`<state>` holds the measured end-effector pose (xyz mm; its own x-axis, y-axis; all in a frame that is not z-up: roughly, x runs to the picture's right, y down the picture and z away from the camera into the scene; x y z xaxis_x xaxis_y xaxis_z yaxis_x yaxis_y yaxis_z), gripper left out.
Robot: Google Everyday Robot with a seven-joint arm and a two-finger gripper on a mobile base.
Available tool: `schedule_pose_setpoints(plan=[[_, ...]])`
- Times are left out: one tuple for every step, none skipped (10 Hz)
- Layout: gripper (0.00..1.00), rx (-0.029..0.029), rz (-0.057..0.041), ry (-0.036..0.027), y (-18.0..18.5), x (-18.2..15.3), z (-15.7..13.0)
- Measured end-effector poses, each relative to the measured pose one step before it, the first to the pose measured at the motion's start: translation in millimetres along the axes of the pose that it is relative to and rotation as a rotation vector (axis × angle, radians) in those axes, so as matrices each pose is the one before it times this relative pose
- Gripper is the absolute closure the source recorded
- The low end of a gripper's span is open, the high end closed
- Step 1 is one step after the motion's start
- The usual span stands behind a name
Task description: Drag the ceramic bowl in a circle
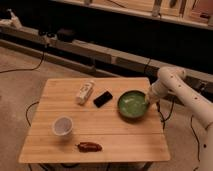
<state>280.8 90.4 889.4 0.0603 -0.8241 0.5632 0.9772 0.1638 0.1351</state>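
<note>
The gripper (pixel 148 101) is sitting at the right rim of the ceramic bowl (pixel 132 104), which is resting near the right edge of the wooden bench (pixel 120 132) (whether the jaws are open or closed, I cannot tell). Carpeted floor (pixel 17 75) is surrounding the bench, and a dark wall with cables is running behind it.

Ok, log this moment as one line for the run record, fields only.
gripper: at right rim of ceramic bowl | bowl: upright, right side of table | white cup: front left, apart | drag: under way
</note>
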Motion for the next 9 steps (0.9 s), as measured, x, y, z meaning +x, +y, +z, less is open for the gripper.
schedule_pose_setpoints(plan=[[0.89, 0.01826, 0.0098, 0.00412, -9.66, 3.74, 9.86], [0.89, 0.01776, 0.01015, 0.00408, -9.12, 3.06, 8.22], [0.89, 0.01251, 0.00956, 0.00723, -5.53, 2.63, 3.78], [0.89, 0.01339, 0.00836, 0.01148, -5.54, 3.18, 1.16], [0.89, 0.00432, 0.00062, 0.00231, -1.94, 0.19, 0.15], [0.89, 0.02937, -0.02584, 0.02321, -36.36, 1.78, -3.65], [0.89, -0.00496, -0.00291, 0.00298, -11.73, -3.31, 1.86], [0.89, -0.00493, 0.00577, 0.00748, -10.48, -4.71, 2.12], [0.89, -0.00148, 0.00672, 0.00503, -5.38, -3.19, 1.35]])
